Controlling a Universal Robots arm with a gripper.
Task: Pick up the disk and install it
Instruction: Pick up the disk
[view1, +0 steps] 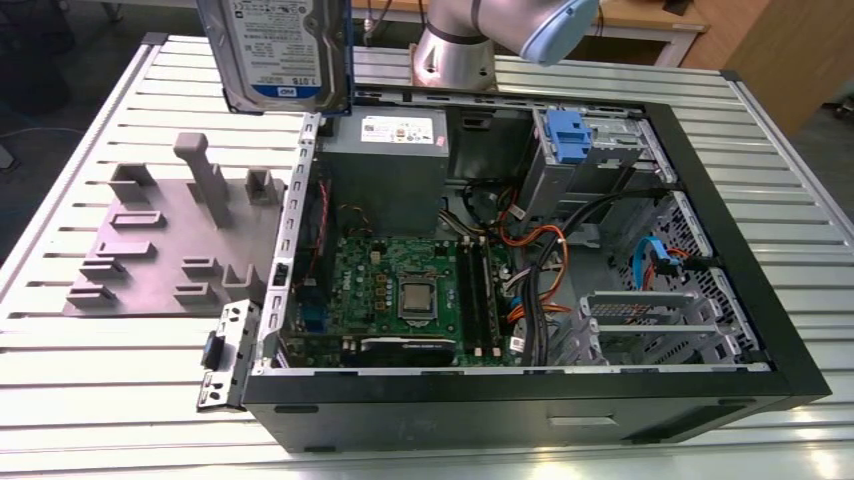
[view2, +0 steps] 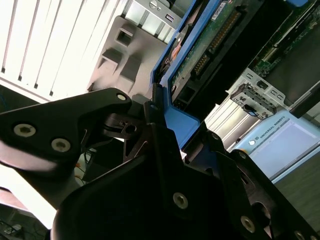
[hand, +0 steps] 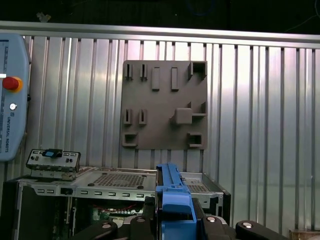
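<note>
The disk (view1: 274, 50), silver-grey with a white-and-blue label, hangs upright in the air above the table, near the back left corner of the open computer case (view1: 747, 300) in the exterior view. Its blue carrier edge (hand: 172, 197) sits between the black fingers of my gripper (hand: 174, 212), which is shut on it. In the second wrist view the blue carrier (view2: 175, 125) and the disk's green circuit-board side (view2: 210, 45) rise out of the gripper (view2: 159, 112). The case's drive cage (view1: 627, 140) at the back right holds another blue-framed part (view1: 567, 135).
A grey fixture plate (view1: 174, 250) with raised posts lies on the slatted metal table (view1: 107, 400) at the exterior view's left of the case. Inside the case are a grey power supply (view1: 387, 150), the motherboard (view1: 400, 290) and cables. The arm's base (view1: 454, 55) stands behind; a pendant (hand: 12, 100) lies nearby.
</note>
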